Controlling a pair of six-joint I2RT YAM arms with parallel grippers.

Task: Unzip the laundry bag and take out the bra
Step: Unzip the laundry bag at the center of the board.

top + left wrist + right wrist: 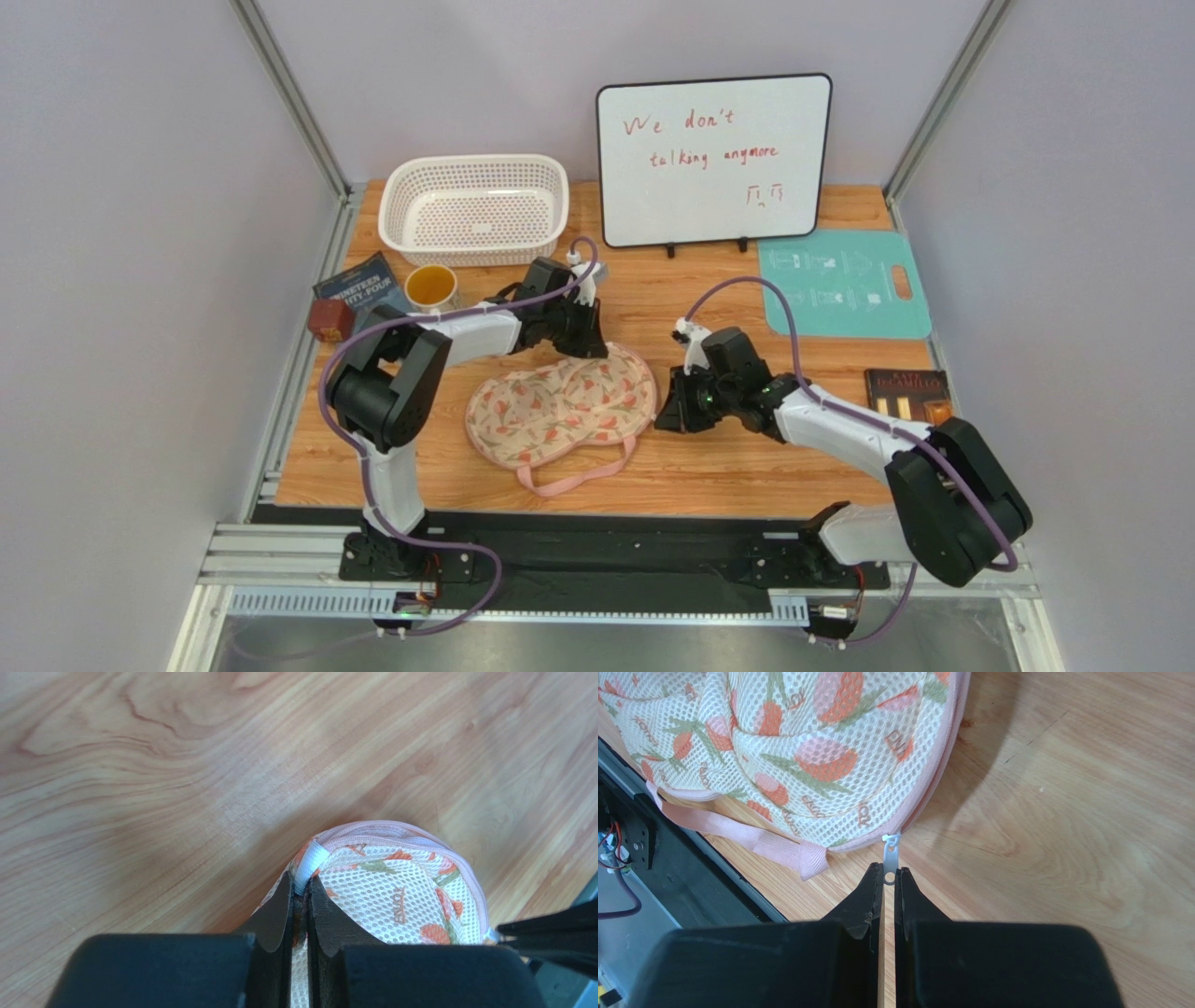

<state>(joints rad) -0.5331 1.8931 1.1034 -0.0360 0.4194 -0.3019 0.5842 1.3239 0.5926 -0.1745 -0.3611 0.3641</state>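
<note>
Small tan lettering is printed on the mesh of the laundry bag (pixel 561 406). In the left wrist view one word looks like "LOVE", but I cannot read it for sure. At the right edge of the overhead frame lies a dark book (pixel 908 395), and at the upper left lies a blue book (pixel 358 287). Both titles are too small to read. At the top of the frame stands a whiteboard (pixel 713 161) with "We don't talking anymore" in red marker.

The bag lies flat on the counter (pixel 730 462) at the centre of the overhead frame. Its long axis runs from lower left to upper right, and its pink strap loop (pixel 575 476) trails toward the bottom edge. What is inside cannot be made out.

Only the right wrist view shows the right end effector (pixel 889 875) clenched on the metal zipper pull (pixel 890 855), at the bag's pink-trimmed rim. Only the left wrist view shows the left end effector (pixel 300 882) clenched on a white tab (pixel 309 862) at the bag's seam. The right end effector's tips show at that frame's right edge.

Only the overhead view takes in the things farther back: a yellow cup (pixel 431 287), a white perforated basket (pixel 474 207) and a teal mat (pixel 845 284).
</note>
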